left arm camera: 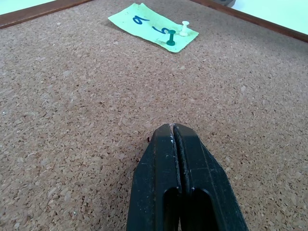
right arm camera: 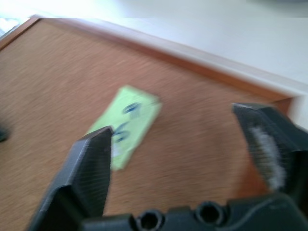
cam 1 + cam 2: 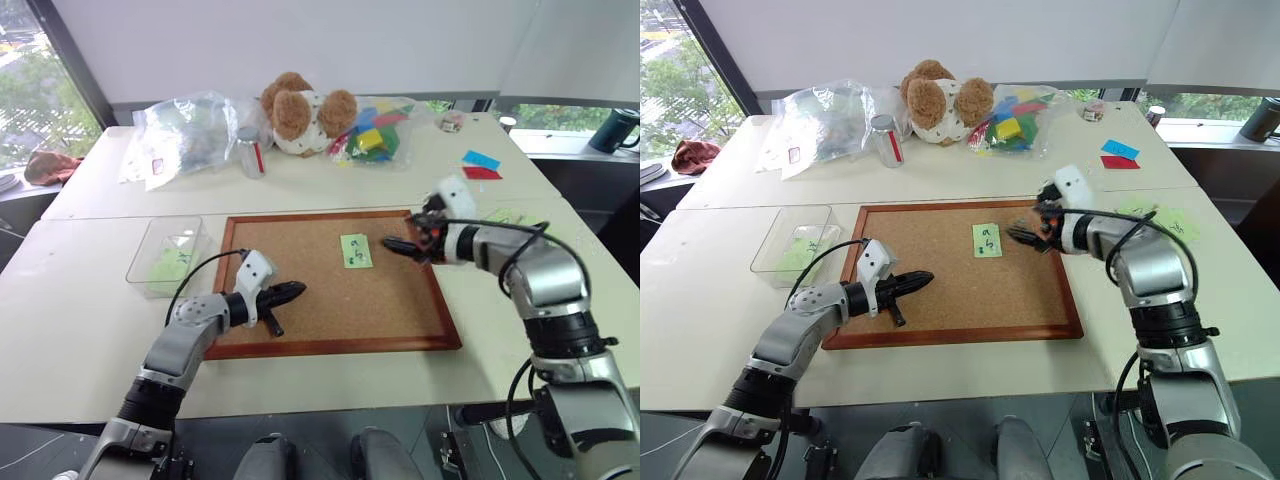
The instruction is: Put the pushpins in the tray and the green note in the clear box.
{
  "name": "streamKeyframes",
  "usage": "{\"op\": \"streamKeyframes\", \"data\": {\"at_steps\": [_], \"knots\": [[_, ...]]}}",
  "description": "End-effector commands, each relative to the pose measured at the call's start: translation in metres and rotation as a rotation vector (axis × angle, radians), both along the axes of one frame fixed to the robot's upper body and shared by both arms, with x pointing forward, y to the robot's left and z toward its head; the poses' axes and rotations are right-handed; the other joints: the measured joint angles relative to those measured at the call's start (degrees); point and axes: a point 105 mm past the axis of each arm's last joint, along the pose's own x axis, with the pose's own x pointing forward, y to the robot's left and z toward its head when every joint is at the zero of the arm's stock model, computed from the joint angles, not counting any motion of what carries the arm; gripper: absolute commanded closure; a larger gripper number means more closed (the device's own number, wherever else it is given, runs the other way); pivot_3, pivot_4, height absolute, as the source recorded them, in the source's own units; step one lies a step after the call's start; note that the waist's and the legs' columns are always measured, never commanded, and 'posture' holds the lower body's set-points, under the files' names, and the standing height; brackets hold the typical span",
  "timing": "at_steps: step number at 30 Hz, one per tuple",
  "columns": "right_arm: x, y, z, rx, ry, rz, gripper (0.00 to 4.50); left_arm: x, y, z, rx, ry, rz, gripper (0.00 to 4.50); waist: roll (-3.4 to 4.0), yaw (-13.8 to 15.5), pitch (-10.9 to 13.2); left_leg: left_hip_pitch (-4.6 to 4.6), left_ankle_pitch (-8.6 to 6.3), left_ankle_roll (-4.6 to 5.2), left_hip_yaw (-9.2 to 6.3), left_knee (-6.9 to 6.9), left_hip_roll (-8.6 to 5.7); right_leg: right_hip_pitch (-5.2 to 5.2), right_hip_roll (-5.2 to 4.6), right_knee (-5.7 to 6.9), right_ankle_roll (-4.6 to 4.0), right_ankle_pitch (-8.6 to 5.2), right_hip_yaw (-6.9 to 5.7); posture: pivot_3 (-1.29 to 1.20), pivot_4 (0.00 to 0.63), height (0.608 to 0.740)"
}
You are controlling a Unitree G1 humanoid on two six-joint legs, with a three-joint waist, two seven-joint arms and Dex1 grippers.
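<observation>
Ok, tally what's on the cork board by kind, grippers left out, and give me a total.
Green note: 1
Green pushpin: 1
White pushpin: 1
Total: 3, both pins stuck in the note on the cork board.

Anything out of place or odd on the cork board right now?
Nothing looks spilled or damaged. The green note lies flat on the cork board, slightly askew to its frame, pinned by a green pushpin and a white pushpin. A similar green slip already lies in the clear box.
</observation>
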Motion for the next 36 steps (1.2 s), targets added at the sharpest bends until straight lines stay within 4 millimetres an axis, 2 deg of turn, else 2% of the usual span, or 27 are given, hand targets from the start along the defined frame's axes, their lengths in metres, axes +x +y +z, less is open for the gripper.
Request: {"op": "streamKeyframes", "data": {"at_steps": [1, 12, 20, 23, 26, 32, 36], "knots": [[-0.004, 0.014, 0.003, -0.010, -0.040, 0.030, 2.28, -0.008, 0.009, -0.029, 0.057, 0.108, 0.024, 4.50, 0.00, 0.01, 0.00, 0.00, 0.00, 0.00, 0.00, 0.00, 0.00, 0.00, 0.00, 0.00, 0.00, 0.00, 0.00, 0.00, 0.150, 0.740], [-0.010, 0.036, -0.023, -0.038, -0.015, 0.095, 2.28, -0.009, 0.011, -0.028, 0.062, 0.107, 0.033, 4.50, 0.00, -0.06, 0.00, 0.00, 0.00, -0.01, 0.00, -0.02, 0.00, -0.02, 0.00, -0.01, 0.00, 0.00, -0.01, 0.00, 0.150, 0.740], [-0.002, 0.042, -0.027, -0.015, -0.005, 0.094, 2.28, -0.009, 0.013, -0.028, 0.065, 0.107, 0.038, 4.50, 0.00, -0.03, 0.00, 0.00, 0.00, 0.00, 0.00, -0.02, -0.01, -0.01, 0.00, -0.02, 0.00, 0.00, -0.01, 0.00, 0.150, 0.740], [-0.001, 0.042, -0.029, -0.011, -0.001, 0.093, 3.12, -0.010, 0.013, -0.028, 0.066, 0.106, 0.041, 4.50, 0.00, -0.06, 0.00, 0.00, 0.00, 0.00, -0.01, -0.02, 0.00, -0.02, 0.00, -0.02, 0.00, 0.00, -0.01, 0.00, 0.150, 0.740], [0.001, 0.041, -0.030, -0.011, 0.003, 0.089, 4.47, -0.010, 0.013, -0.028, 0.065, 0.105, 0.043, 4.50, 0.00, -0.09, 0.00, 0.00, 0.00, 0.00, 0.00, -0.03, 0.00, -0.02, 0.00, -0.02, 0.00, 0.00, -0.01, 0.00, 0.150, 0.740], [0.002, 0.040, -0.028, -0.011, -0.004, 0.089, 4.47, -0.010, 0.013, -0.028, 0.066, 0.105, 0.050, 4.50, 0.00, -0.12, 0.00, 0.00, 0.00, -0.01, 0.00, -0.02, 0.00, -0.02, 0.00, -0.02, 0.00, 0.00, -0.01, 0.00, 0.150, 0.740], [0.004, 0.034, 0.004, 0.018, -0.073, 0.071, 4.47, -0.012, 0.014, -0.033, 0.077, 0.116, 0.047, 4.50, 0.00, -0.08, 0.00, 0.00, 0.00, 0.00, -0.01, -0.03, 0.00, -0.03, 0.00, -0.02, 0.00, 0.00, -0.01, 0.00, 0.150, 0.740]]}}
